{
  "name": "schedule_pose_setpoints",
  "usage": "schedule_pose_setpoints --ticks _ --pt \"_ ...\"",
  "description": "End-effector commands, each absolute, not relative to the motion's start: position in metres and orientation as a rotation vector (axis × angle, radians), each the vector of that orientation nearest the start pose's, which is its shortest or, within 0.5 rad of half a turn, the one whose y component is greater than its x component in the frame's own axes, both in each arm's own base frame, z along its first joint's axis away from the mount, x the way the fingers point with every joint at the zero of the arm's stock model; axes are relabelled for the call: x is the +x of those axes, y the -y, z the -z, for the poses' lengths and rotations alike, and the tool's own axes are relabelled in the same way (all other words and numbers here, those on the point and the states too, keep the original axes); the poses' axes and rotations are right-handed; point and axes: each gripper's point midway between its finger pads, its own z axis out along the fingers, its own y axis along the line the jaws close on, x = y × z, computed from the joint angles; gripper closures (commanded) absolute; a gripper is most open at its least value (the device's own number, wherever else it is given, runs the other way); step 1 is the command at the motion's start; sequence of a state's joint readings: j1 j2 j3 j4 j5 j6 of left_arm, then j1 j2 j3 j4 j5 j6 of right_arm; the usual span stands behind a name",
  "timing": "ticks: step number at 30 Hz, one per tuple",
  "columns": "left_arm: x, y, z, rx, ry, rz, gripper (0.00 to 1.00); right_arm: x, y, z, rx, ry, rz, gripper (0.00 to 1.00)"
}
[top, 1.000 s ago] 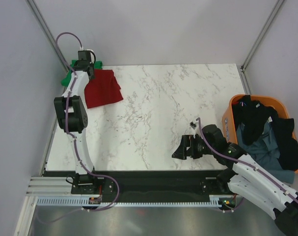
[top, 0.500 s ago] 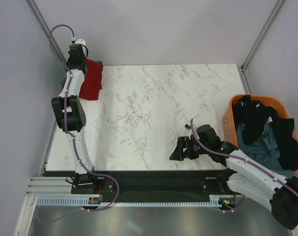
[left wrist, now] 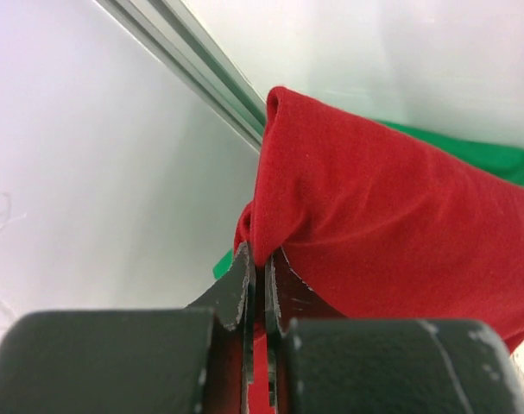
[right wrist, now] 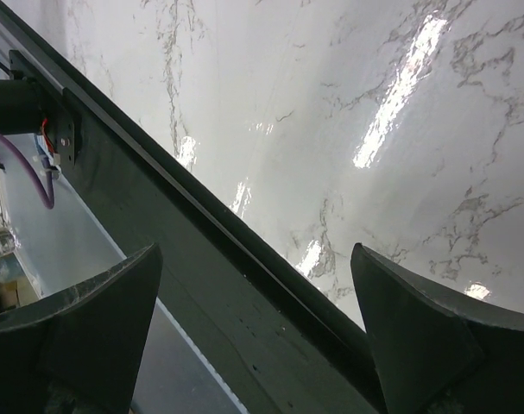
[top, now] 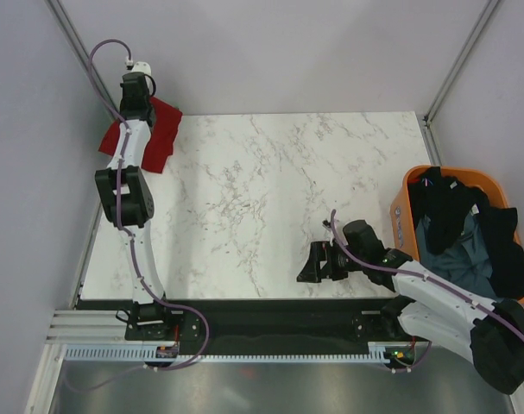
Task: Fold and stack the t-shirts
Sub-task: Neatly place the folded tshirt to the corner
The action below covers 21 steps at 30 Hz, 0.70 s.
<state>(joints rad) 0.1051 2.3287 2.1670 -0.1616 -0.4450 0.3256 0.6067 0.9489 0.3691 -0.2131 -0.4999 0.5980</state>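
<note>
The red shirt (left wrist: 391,233) has swung left, clamped in the left gripper (left wrist: 260,259), green shirt (left wrist: 490,157) just behind it; the right gripper (right wrist: 257,319) gapes empty.

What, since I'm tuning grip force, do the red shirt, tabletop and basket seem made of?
Red shirt: soft matte knit cloth; it creases and drapes. Tabletop: glossy white, grey-veined, mirrors lights; marble or marble-look laminate. Basket: smooth orange wall, probably plastic.
</note>
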Motion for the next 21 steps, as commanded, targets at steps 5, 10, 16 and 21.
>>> schedule_pose_setpoints --ticks 5,10,16,21 --pt "0.663 -0.170 -0.269 -0.218 -1.719 -0.686 0.98 0.136 -0.225 -0.060 -0.299 -2.517 -1.144 0.02" --pt "0.673 -0.180 -0.255 -0.280 -1.697 -0.658 0.98 0.142 -0.229 -0.056 -0.276 -2.519 -1.152 0.02" --pt "0.691 -0.191 -0.246 -0.316 -1.637 -0.603 0.98 0.141 -0.228 -0.037 -0.236 -2.583 -1.131 0.02" --pt "0.704 -0.209 -0.218 -0.406 -1.576 -0.605 0.55 0.147 -0.232 -0.027 -0.173 -2.603 -1.134 0.02"
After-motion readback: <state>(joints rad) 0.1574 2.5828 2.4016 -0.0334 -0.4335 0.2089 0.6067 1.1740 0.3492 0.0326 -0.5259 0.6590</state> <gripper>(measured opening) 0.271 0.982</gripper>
